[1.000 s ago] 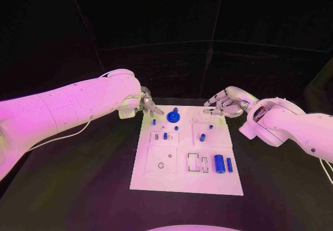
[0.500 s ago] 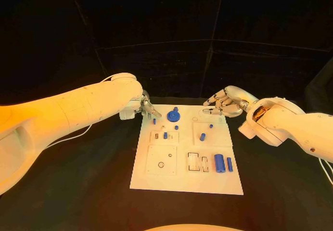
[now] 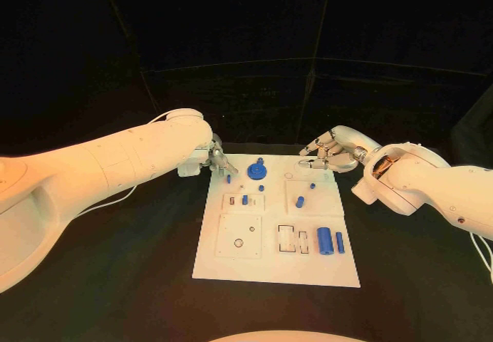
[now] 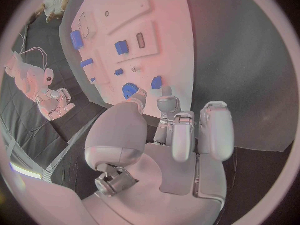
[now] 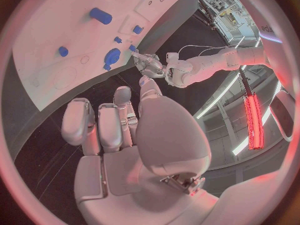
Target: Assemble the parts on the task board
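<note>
While both robot hands (left (image 3: pixel 216 158), right (image 3: pixel 327 155)) hover empty-fingered — one task board (image 3: pixel 231 263).

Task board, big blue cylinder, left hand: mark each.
task board (image 3: pixel 231 267): head view, bare near-left corner.
big blue cylinder (image 3: pixel 325 241): head view, middle of its body.
left hand (image 3: pixel 214 158): head view, middle of hand.

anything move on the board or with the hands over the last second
No visible change. The left hand and right hand stay at the far corners of the task board, holding nothing, and the blue parts, such as the round part, lie where they were.
</note>
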{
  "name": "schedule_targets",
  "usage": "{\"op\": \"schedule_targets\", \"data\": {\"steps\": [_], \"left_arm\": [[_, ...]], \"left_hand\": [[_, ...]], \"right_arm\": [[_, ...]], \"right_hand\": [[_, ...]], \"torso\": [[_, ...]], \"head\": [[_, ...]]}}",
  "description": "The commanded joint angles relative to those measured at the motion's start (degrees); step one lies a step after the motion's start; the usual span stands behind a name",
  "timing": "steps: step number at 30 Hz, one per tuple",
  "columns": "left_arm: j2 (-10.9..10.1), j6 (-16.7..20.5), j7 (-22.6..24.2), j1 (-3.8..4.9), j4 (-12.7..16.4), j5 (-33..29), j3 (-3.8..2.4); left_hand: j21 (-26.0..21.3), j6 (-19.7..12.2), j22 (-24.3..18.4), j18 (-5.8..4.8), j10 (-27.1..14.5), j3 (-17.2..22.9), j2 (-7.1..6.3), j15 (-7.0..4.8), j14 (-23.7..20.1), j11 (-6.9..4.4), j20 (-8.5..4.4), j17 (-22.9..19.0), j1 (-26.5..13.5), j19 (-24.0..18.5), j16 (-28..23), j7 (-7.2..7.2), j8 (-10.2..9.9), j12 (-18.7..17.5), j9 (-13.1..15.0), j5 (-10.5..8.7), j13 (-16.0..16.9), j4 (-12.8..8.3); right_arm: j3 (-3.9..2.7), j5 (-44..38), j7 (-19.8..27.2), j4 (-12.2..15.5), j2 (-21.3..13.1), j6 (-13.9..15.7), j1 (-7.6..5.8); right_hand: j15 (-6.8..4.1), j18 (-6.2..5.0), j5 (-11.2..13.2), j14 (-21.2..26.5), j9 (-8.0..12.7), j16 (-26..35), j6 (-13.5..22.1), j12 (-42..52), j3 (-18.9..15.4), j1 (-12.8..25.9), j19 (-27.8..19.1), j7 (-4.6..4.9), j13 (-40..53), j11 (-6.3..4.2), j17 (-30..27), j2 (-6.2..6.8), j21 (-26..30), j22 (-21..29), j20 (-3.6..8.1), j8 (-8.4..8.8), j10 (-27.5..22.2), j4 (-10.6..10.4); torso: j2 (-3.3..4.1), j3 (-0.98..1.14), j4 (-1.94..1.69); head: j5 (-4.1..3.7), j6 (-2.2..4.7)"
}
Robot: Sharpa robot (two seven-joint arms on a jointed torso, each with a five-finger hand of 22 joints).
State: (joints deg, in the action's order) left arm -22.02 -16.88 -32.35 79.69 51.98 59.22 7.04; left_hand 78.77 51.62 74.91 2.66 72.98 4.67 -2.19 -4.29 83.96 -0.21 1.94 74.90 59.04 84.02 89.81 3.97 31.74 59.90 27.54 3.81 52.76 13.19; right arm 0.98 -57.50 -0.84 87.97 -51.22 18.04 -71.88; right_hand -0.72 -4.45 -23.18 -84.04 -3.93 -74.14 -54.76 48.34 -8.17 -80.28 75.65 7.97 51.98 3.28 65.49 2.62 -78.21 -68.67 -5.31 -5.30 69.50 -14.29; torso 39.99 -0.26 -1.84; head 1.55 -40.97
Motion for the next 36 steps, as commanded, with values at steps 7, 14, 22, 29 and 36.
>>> {"op": "schedule_targets", "data": {"steps": [7, 14, 22, 29, 36], "left_arm": [[0.66, -1.24, 1.37, -0.31, -0.71, 0.71, 0.01], [0.96, -1.43, 1.81, -0.46, -0.88, 0.71, 0.03], [1.15, -1.18, 2.12, -0.55, -0.94, 0.71, 0.13], [1.33, -0.96, 2.19, -0.63, -1.44, 0.71, 0.16], [1.64, -0.93, 2.24, -0.78, -2.2, 0.71, 0.17]], "left_hand": [[0.08, 0.67, 0.69, 0.64, -0.33, -0.56, 0.46, 0.17, 6.04, -0.28, 0.14, 15.1, 1.53, 0.7, 0.19, -0.21, -0.1, 0.45, -0.32, 0.19, -0.11, -0.63], [0.22, 1.1, 0.94, 0.59, -0.23, -0.6, 1.33, 0.1, 6.04, -0.37, 0.09, 15.1, 2.87, 0.79, 0.19, -0.33, 0.08, 0.63, -0.56, 0.15, -0.12, -1.25], [0.23, 1.36, 1.03, 0.58, -0.21, -0.71, 1.68, 0.06, 6.04, -0.43, 0.06, 15.1, 4.38, 0.81, 0.19, -0.39, 0.19, 0.64, -0.83, 0.13, -0.32, -2.22], [0.22, 1.53, 1.09, 0.57, -0.17, -0.36, 2.59, 0.03, 6.04, -0.47, 0.03, 15.1, 5.65, 0.82, 0.19, -0.42, 0.24, 0.67, -1.08, 0.15, -0.43, -2.97], [0.18, 1.57, 1.11, 0.58, -0.15, 0.26, 3.67, 0.0, 6.04, -0.51, 0.0, 15.1, 6.76, 0.82, 0.19, -0.47, 0.21, 0.66, -1.35, 0.09, -0.57, -3.63]], "right_arm": [[-0.03, 0.11, 0.63, 0.04, 0.11, -0.14, -0.09], [-0.03, 0.11, 0.65, 0.04, 0.13, -0.15, -0.09], [-0.03, 0.11, 0.71, 0.06, 0.13, -0.16, -0.09], [-0.03, 0.11, 0.73, 0.08, 0.13, -0.16, -0.09], [-0.03, 0.11, 0.74, 0.07, 0.18, -0.17, -0.09]], "right_hand": [[-0.5, -0.44, -0.01, -1.05, -0.06, 0.25, -0.1, -0.19, -0.28, 0.05, -0.42, 0.13, -0.07, -0.24, 0.01, -0.42, 0.26, 0.08, 0.1, -0.2, -0.36, 0.21], [-0.5, -0.43, -0.08, -1.06, -0.06, 0.26, -0.1, -0.19, -0.25, -0.06, -0.4, 0.12, -0.09, -0.25, 0.02, -0.49, 0.26, 0.06, 0.11, -0.22, -0.37, 0.25], [-0.51, -0.44, -0.3, -1.06, -0.06, 0.33, -0.09, -0.18, -0.24, -0.21, -0.4, 0.12, -0.12, -0.25, -0.04, -0.56, 0.3, 0.11, 0.12, -0.23, -0.39, 0.31], [-0.51, -0.44, -0.3, -1.06, -0.06, 0.33, -0.09, -0.18, -0.24, -0.21, -0.4, 0.12, -0.12, -0.25, -0.04, -0.56, 0.3, 0.11, 0.12, -0.23, -0.39, 0.31], [-0.51, -0.44, -0.3, -1.06, -0.06, 0.33, -0.09, -0.18, -0.24, -0.21, -0.4, 0.12, -0.12, -0.25, -0.04, -0.56, 0.3, 0.11, 0.12, -0.23, -0.39, 0.31]], "torso": [[0.01, 0.05, 0.02], [-0.03, 0.06, -0.01], [-0.01, 0.01, -0.01], [-0.01, 0.02, -0.02], [0.0, 0.0, 0.02]], "head": [[0.01, -0.12], [-0.08, -0.11], [-0.17, -0.12], [-0.16, -0.15], [-0.18, -0.13]]}}
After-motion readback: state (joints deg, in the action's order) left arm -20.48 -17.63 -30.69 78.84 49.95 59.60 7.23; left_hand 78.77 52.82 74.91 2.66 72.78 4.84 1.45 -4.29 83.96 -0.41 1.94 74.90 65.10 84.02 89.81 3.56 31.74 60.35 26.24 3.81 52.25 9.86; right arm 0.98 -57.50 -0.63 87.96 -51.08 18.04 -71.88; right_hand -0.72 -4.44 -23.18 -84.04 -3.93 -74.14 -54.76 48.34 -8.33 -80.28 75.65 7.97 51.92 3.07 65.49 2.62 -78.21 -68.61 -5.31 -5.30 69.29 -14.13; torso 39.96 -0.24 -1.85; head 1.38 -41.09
